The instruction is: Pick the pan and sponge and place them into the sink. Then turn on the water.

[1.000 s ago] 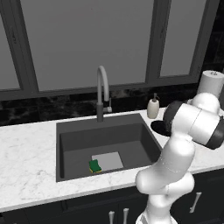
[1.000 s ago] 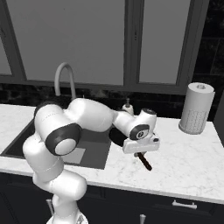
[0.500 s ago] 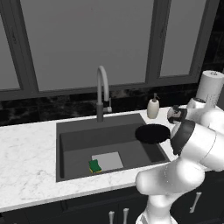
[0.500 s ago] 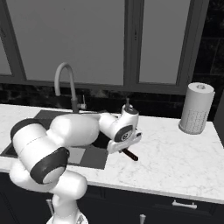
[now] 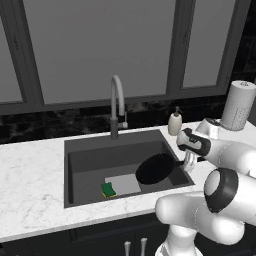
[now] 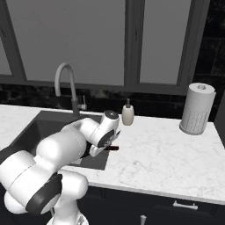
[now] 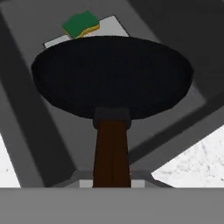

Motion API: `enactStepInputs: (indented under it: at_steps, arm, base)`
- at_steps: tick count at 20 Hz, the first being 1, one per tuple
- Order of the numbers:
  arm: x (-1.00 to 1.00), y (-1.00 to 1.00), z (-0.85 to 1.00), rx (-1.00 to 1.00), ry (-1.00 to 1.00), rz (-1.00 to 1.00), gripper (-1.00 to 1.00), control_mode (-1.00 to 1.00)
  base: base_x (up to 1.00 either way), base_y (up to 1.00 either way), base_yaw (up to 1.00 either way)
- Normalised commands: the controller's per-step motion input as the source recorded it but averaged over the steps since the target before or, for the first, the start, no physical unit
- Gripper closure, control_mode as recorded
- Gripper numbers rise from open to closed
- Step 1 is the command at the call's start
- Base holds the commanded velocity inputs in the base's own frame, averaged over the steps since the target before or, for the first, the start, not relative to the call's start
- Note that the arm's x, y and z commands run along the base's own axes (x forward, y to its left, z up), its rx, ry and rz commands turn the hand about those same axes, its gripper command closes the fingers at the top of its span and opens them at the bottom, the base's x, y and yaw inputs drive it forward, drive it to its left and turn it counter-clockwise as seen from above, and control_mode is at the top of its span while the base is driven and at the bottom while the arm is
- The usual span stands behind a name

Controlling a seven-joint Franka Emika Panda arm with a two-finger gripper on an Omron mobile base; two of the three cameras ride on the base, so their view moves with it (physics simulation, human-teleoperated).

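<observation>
The tool (image 5: pixel 189 161), clamped tight on the pan (image 5: pixel 156 168) handle, holds it over the sink (image 5: pixel 80 150), the sponge (image 5: pixel 108 190) lying beyond.

I am finding open basin floor left of the pan (image 5: pixel 156 168), the sponge (image 5: pixel 108 189) sitting near-left, the faucet (image 5: pixel 116 106) rising behind.

White marble counter (image 5: pixel 35 170): soap bottle (image 5: pixel 174 123), paper towel roll (image 5: pixel 238 105).
</observation>
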Motion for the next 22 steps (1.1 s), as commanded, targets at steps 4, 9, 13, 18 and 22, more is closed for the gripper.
enactStepInputs:
  at_steps: [4, 9, 13, 18, 22]
  arm:
    - [0.3, 0.63, 0.03, 0.13, 0.0, 0.34, 1.0, -1.0]
    - [0.4, 0.65, 0.0, 0.15, 0.0, 0.32, 1.0, -1.0]
    - [0.44, 0.71, 0.0, 0.12, 0.07, 0.28, 1.0, -1.0]
    - [0.32, 0.42, -0.1, 0.03, 0.07, 0.07, 1.0, -1.0]
    - [0.09, 0.13, -0.36, 0.0, 0.0, -0.05, 1.0, -1.0]
  base:
    - [0.0, 0.0, 0.0]
    - [0.0, 0.0, 0.0]
    - [0.0, 0.0, 0.0]
    - [0.0, 0.0, 0.0]
    - [0.0, 0.0, 0.0]
